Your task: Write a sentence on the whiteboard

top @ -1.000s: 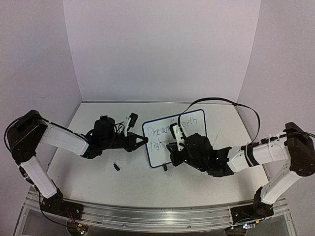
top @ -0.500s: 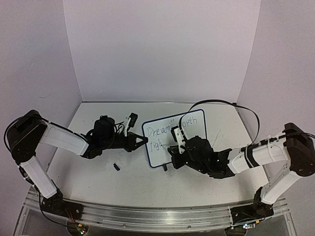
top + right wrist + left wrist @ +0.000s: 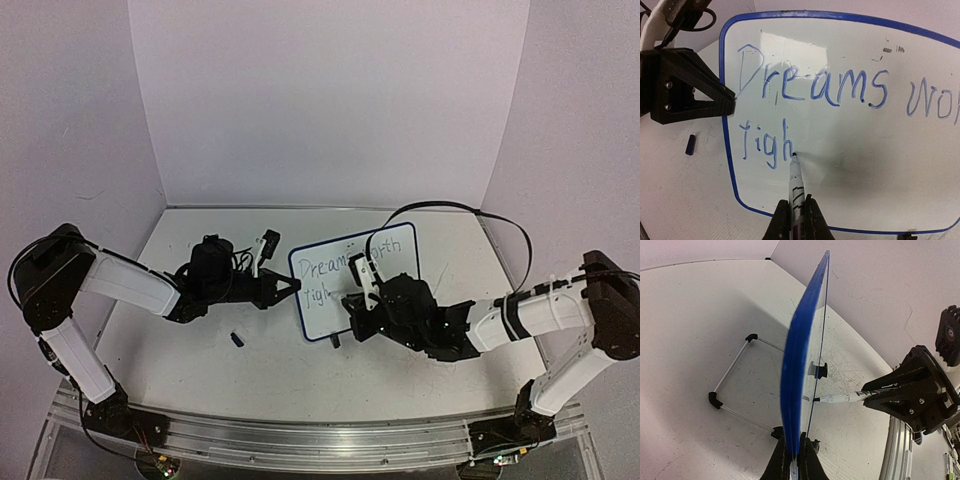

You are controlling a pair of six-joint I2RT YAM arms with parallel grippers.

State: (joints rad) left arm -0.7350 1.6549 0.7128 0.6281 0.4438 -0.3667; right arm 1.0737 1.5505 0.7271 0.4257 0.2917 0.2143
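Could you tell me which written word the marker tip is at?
The unfinished "figh" on the lower line; the marker tip sits at its h, while "Dreams" stands above.

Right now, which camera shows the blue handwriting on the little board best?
The right wrist view: the handwriting faces it, large and legible. The top view shows it tiny, half hidden by the right arm. The left wrist view sees the whiteboard edge-on, no writing.
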